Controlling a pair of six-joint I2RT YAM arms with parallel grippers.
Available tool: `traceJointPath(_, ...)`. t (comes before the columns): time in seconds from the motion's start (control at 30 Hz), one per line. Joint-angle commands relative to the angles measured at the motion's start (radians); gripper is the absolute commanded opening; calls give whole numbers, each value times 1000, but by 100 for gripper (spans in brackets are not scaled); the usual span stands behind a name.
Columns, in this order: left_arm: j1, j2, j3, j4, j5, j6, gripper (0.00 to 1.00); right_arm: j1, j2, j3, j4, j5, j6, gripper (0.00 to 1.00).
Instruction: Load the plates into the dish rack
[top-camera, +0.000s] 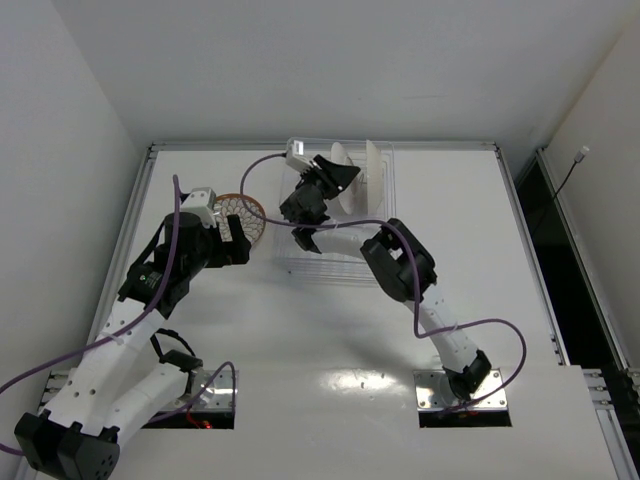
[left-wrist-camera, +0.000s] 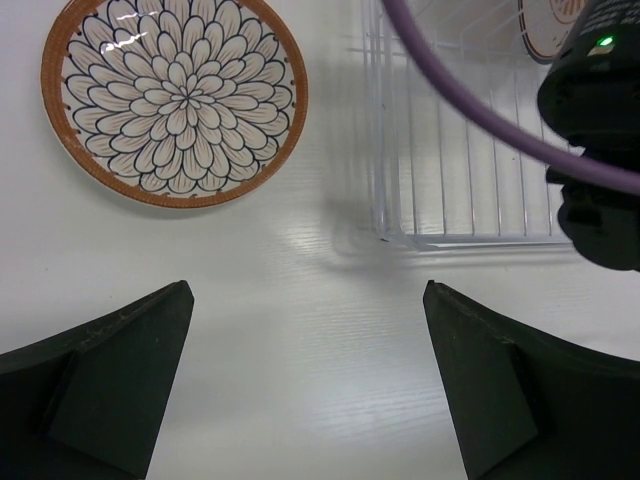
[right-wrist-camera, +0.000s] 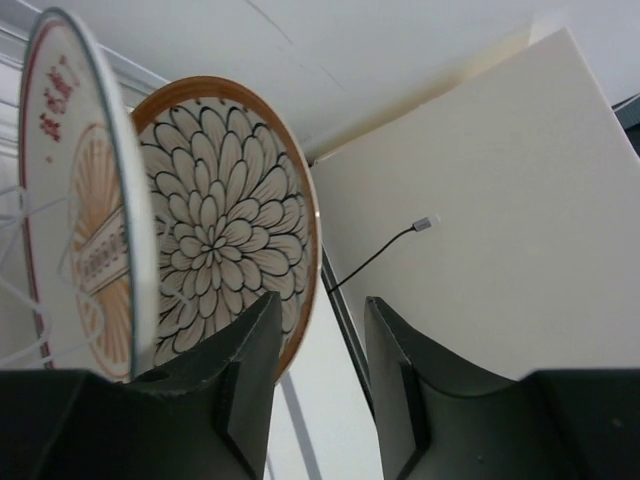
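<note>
One orange-rimmed plate with a petal pattern lies flat on the table left of the dish rack; it also shows in the left wrist view. My left gripper is open and empty, hovering over bare table just near of that plate and left of the rack's corner. Two plates stand upright in the rack's far end: the sunburst plate and a petal-pattern plate. My right gripper is open beside the petal plate's rim, with nothing between its fingers.
The right arm's black links and a purple cable hang over the near part of the rack. The table's raised edge runs just behind the rack. A wall with a dangling cable lies to the right.
</note>
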Motion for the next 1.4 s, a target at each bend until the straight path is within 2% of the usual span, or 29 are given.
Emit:
traceJointPath(0.0,-10,-3,3,13,-11,-2,100,-11,-100,-2,501,323,-25,37)
traceJointPath(0.1,-10,-3,3,13,-11,-2,100,-20,-120,-13,510,323,-34,37)
traceJointPath(0.23,-10,-3,3,13,-11,-2,100,-11,-141,23,511,323,-58,47)
traceJointPath(0.33,-10,-3,3,13,-11,-2,100,1,-180,55,511,323,-112,62)
traceJointPath(0.37,-10,-3,3,13,-20,-11,100,10,-192,55,511,323,-124,69)
traceJointPath(0.4,-10,-3,3,13,-21,-11,100,11,-207,55,511,323,-144,84)
traceJointPath(0.5,-10,-3,3,13,-21,-11,100,11,-282,69,511,323,-166,100)
traceJointPath(0.63,-10,6,3,4,-21,-11,100,11,-341,195,489,313,-210,100)
traceJointPath(0.8,-10,6,3,4,-30,-11,100,11,-343,403,344,294,-221,100)
traceJointPath(1.13,-10,6,3,4,-39,-20,100,-9,-361,546,337,99,-212,100)
traceJointPath(1.2,-10,6,3,4,-39,-20,100,-9,-387,508,404,54,-203,100)
traceJointPath(1.23,-10,6,3,4,-39,-20,100,-9,-407,448,520,-31,-203,100)
traceJointPath(1.27,-10,15,3,4,-39,-20,100,6,-434,305,521,-86,-169,100)
traceJointPath(1.33,-10,15,3,4,-39,-20,100,15,-487,195,521,-250,-77,100)
traceJointPath(1.37,-10,15,3,4,-39,-20,100,29,-487,187,521,-269,-54,100)
